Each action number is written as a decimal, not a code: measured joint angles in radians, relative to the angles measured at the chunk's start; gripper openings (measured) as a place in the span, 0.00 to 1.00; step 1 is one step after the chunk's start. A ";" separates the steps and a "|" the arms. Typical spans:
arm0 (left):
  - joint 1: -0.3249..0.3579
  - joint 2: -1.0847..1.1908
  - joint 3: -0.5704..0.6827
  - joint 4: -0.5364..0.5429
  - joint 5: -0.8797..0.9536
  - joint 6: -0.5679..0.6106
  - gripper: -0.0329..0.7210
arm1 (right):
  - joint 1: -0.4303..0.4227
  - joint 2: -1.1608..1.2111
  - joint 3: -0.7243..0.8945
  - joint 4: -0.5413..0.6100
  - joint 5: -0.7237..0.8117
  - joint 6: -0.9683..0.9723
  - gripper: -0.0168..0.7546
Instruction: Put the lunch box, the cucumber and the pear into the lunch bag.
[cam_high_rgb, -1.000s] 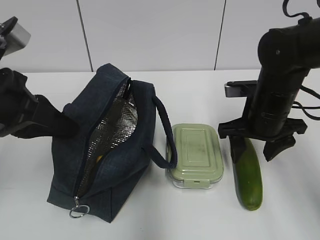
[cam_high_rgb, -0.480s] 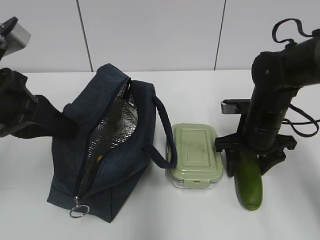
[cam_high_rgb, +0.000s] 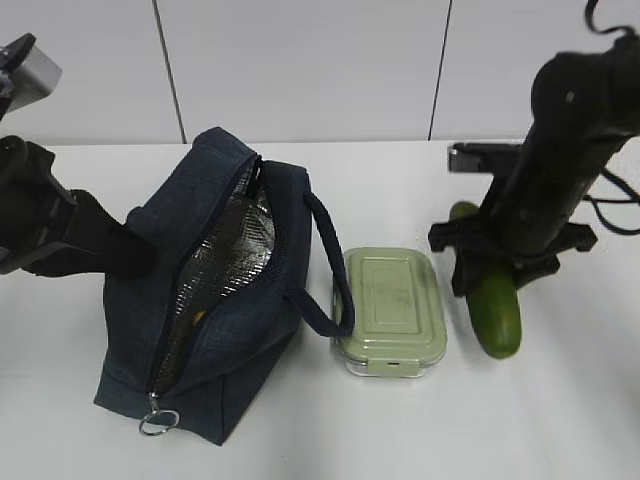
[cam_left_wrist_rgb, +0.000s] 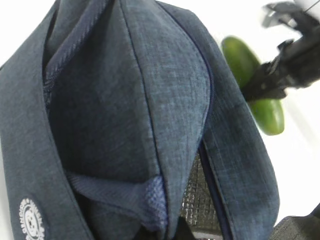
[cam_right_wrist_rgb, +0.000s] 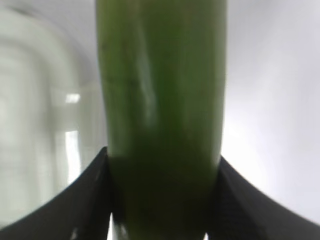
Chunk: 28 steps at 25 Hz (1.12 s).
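Your right gripper (cam_high_rgb: 492, 262) is clamped across the cucumber (cam_high_rgb: 492, 300), one finger on each flank; the right wrist view shows both dark fingers (cam_right_wrist_rgb: 95, 195) pressed against the green skin. Compared with half a second ago, the cucumber is up: it was lying flat on the table (cam_high_rgb: 300, 440) beside the lunch box (cam_high_rgb: 392, 310), and now its near end hangs lower and its far end pokes out above the gripper, so it sits tilted in the grasp. Whether the low end still touches the table cannot be told from these views. The arm itself has moved back and up, and the cucumber with it, so the near tip sits farther from the table's front edge than before.

The lunch box has not moved: lid on, just to the right of the lunch bag (cam_high_rgb: 210, 290), with the bag's looped handle (cam_high_rgb: 328, 270) lying against its left edge.

The lunch bag stands where it was, zipper open, silver foil lining (cam_high_rgb: 225, 260) showing through the gap, metal ring pull (cam_high_rgb: 158, 422) at the near end. A sliver of yellow (cam_high_rgb: 199, 317) shows deep in the opening; too small to say whether it is the pear.

Your left gripper (cam_high_rgb: 135, 255) is unchanged, pressed at the bag's left side. It is shut, but the fabric hides its tips, so you cannot tell whether it grips the cloth. The left wrist view is filled by the bag's navy fabric (cam_left_wrist_rgb: 125, 115).
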 joint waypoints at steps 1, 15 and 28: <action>0.000 0.000 0.000 0.000 -0.002 0.000 0.05 | 0.000 -0.032 -0.005 0.025 -0.002 -0.021 0.48; 0.000 0.000 0.000 0.000 -0.015 0.000 0.05 | 0.175 -0.123 -0.138 0.798 -0.107 -0.475 0.48; 0.000 0.000 0.000 0.000 -0.024 0.000 0.05 | 0.267 0.016 -0.149 0.810 -0.192 -0.457 0.48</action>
